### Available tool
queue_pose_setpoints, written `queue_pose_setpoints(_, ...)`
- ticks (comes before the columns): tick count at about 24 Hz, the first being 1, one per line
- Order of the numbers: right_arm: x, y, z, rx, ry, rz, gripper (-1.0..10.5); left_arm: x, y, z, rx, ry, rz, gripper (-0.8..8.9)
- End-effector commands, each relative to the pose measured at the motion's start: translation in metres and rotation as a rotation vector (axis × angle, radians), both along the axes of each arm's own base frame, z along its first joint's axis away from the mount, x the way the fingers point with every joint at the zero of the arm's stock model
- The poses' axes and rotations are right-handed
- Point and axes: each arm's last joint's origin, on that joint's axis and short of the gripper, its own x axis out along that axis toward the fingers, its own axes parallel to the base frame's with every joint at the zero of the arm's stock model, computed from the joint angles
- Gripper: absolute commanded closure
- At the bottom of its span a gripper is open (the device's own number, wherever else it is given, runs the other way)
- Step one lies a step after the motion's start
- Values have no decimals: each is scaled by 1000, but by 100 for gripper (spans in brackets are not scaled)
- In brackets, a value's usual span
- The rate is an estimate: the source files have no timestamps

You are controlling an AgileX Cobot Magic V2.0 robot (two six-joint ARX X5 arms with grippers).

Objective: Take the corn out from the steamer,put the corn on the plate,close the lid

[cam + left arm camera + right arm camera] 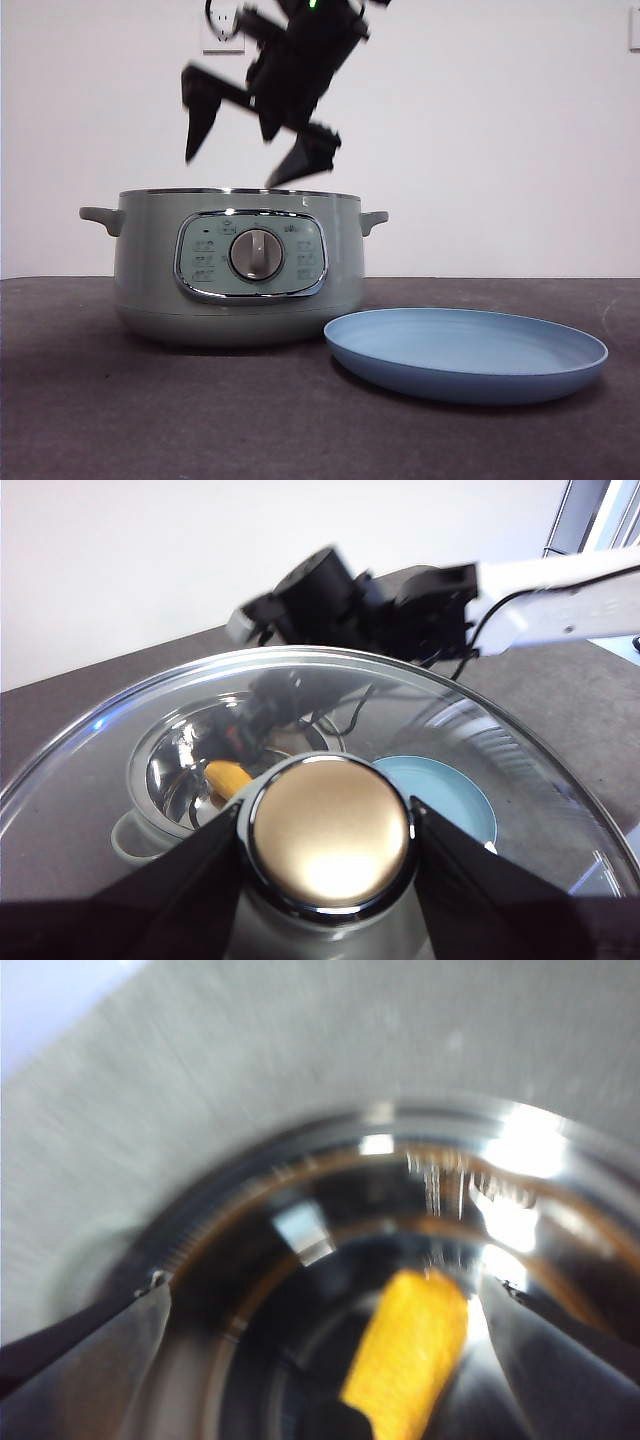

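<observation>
Right tool (pixel 245 150), jaws spread, hangs just above the steamer (pixel 235 270) whose corn (pixel 405 1350) lies inside awaiting pickup; left tool (pixel 325 835) grips the lid (pixel 460 740) by its knob, clear of the steamer; plate (pixel 465 352) just beside the steamer on the worktop (pixel 100 400).

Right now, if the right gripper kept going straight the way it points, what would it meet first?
Most likely the corn lying inside the open steamer; the right gripper is open and aimed down at it, though blur leaves depth uncertain.
</observation>
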Motion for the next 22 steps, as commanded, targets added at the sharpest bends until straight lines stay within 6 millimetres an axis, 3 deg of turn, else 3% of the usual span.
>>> queue_pose_setpoints(1,4,7,-19,-33,13,-4,353,-5,1,8,-33,-61,-7,822)
queue_pose_setpoints(11,5,22,-62,-122,58,-21,386,-6,1,7,-29,-46,-18,822)
queue_pose_setpoints(18,6,22,-70,-176,55,-68,383,-6,1,5,-24,-33,-18,822)
queue_pose_setpoints(22,7,23,-89,-217,96,-68,453,-7,2,5,-25,-34,-18,822)
